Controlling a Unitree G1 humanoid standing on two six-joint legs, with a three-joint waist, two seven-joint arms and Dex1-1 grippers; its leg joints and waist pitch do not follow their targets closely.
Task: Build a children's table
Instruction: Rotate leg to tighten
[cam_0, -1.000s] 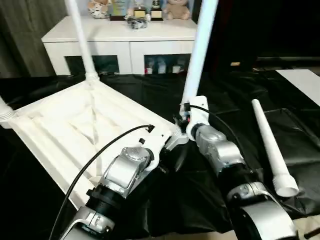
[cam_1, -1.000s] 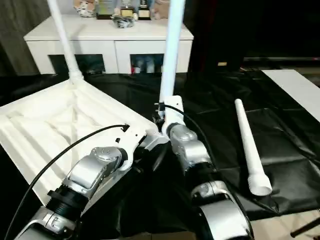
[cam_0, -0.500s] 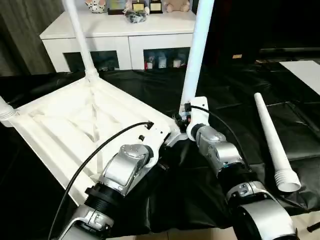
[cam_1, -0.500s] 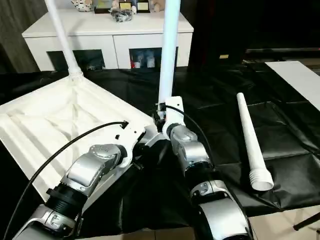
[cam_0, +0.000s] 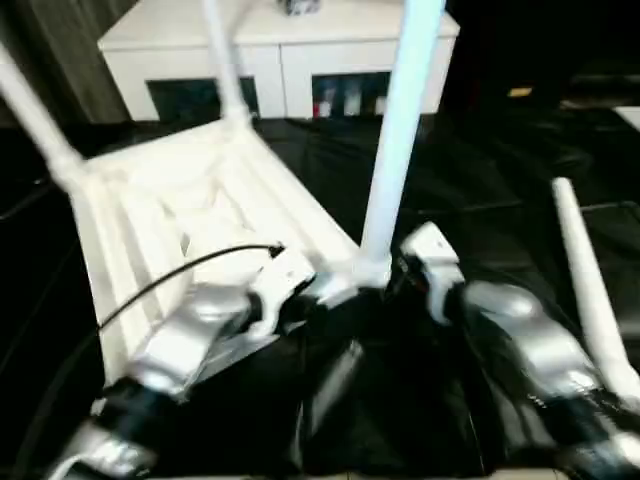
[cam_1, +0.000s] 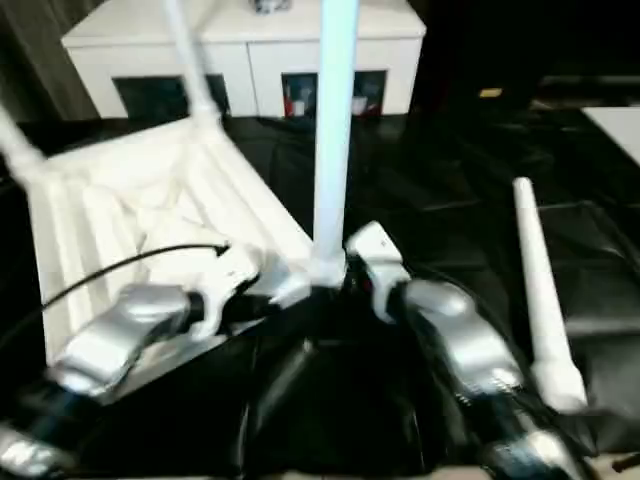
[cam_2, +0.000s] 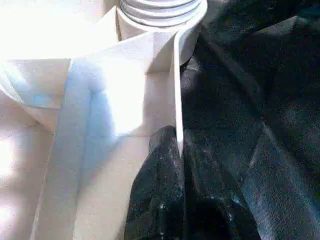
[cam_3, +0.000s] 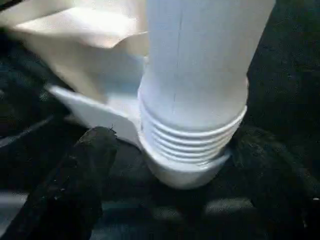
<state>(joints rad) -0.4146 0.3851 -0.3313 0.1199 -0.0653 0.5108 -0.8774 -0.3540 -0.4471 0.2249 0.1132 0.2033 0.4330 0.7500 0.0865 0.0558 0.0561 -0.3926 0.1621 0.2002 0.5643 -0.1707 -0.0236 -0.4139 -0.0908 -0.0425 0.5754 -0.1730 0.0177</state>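
Your left gripper (cam_2: 177, 165) pinches the children's table (cam_0: 190, 215) rim; your right gripper (cam_3: 170, 150) stands wide around the near leg (cam_0: 395, 150). Loose leg (cam_0: 590, 290) at three o'clock.

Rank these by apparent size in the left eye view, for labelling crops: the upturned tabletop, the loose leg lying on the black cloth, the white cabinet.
1. Upturned tabletop, largest.
2. White cabinet, though it stands farther back and is cropped.
3. Loose leg, smallest.

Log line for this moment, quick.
table top upside down | left claw pinching rim | right claw open around near leg | fourth leg loose
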